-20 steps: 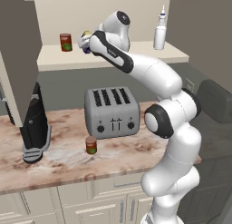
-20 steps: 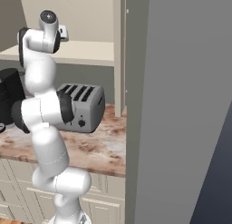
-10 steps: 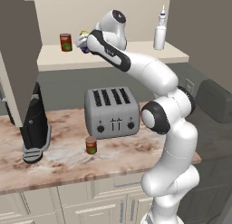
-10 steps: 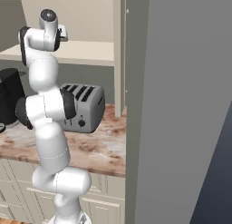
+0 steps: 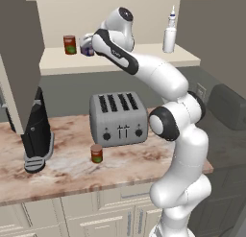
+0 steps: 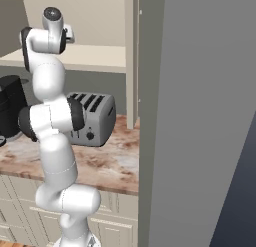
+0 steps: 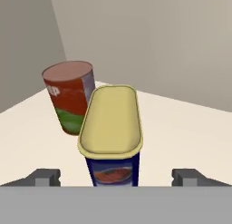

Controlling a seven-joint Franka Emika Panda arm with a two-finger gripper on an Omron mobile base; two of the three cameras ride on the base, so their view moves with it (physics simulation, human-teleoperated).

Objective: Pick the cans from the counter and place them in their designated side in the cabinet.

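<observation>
Hand view, centre: blue can [image 7: 113, 148] upright on cabinet shelf [image 7: 190, 137], between the spread fingers of the open tool [image 7: 116, 177]; red-brown can [image 7: 69, 97] upper left.

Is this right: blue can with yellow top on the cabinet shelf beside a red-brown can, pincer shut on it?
Not quite. The pincer is open: in the hand view its fingertips stand apart on either side of the blue can, not clamping it. The rest holds: it stands on the cabinet shelf beside the red-brown can.
</observation>
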